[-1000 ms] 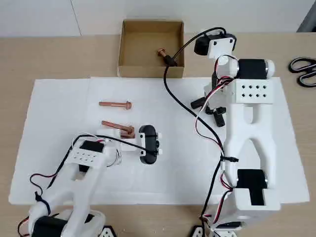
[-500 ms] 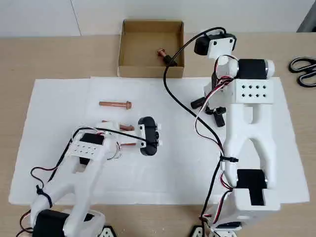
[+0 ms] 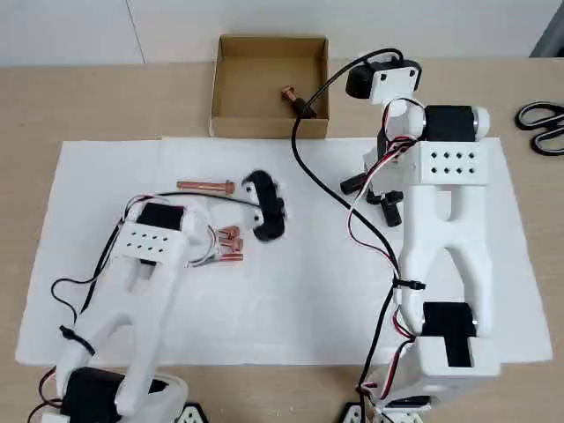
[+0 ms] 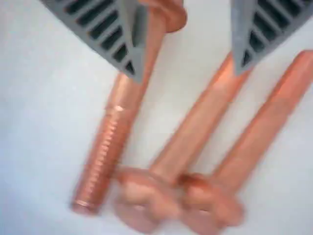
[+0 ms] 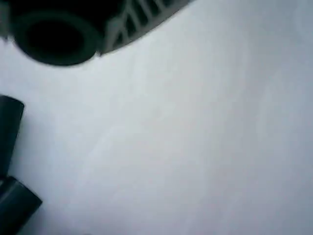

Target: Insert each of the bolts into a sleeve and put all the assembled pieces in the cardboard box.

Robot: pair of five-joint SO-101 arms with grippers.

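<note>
Left pincer (image 4: 187, 73) hangs wide open, gripping nothing, over three copper bolts (image 4: 193, 127) at 9 o'clock of the worktop's centre. Cardboard box (image 3: 256, 129) at 12 o'clock holds one assembled piece (image 3: 295, 99). Right pincer (image 3: 377, 187): grip cannot be told; black sleeves (image 3: 390, 210) lie beside it

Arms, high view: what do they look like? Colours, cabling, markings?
The left arm and right arm are white shells with black servo blocks. Each carries a plate with a grid of small holes. A black cable loops along each, with red and white wires beside. The left gripper has grey ribbed fingers.
</note>
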